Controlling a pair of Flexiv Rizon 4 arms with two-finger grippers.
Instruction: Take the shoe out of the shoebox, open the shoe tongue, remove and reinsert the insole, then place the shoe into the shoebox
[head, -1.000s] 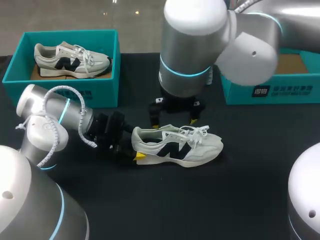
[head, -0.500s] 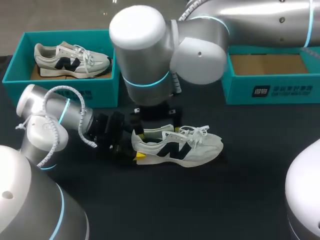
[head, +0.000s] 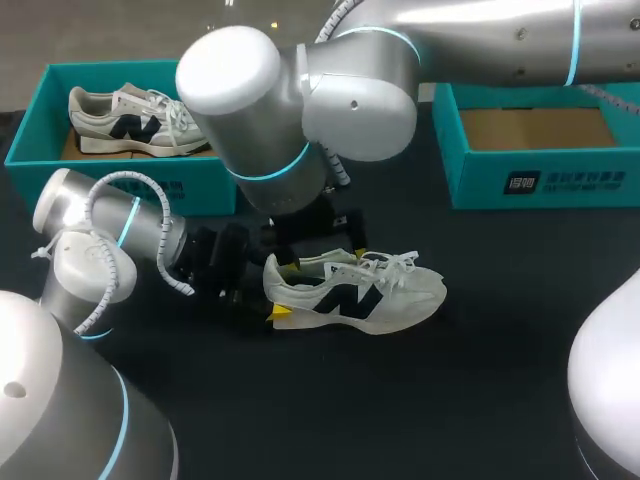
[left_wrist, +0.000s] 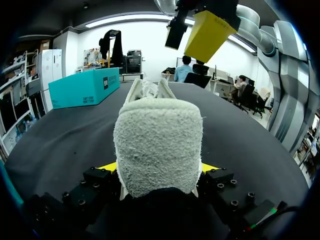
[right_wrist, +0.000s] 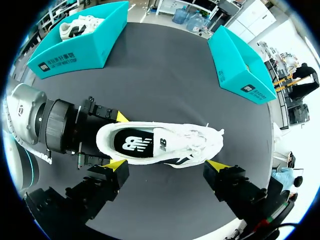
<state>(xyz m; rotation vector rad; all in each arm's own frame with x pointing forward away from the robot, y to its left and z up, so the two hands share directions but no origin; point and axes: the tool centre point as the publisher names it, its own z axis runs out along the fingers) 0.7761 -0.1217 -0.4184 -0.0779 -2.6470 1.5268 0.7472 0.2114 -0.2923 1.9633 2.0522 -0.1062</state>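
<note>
Currently clamping heel of cream low-top sneaker with black side logo (head: 355, 292) in left gripper (left_wrist: 159, 170) — yellow tips pressed on both sides. Resting sole-down on black table (head: 450, 400), outside open teal cardboard shoebox (head: 540, 182) at far right. Holding right gripper (right_wrist: 166, 167) above sneaker, fingers spread wide — no contact. Matching sneaker (head: 140, 118) inside second teal box (head: 130, 185) at far left.
</note>
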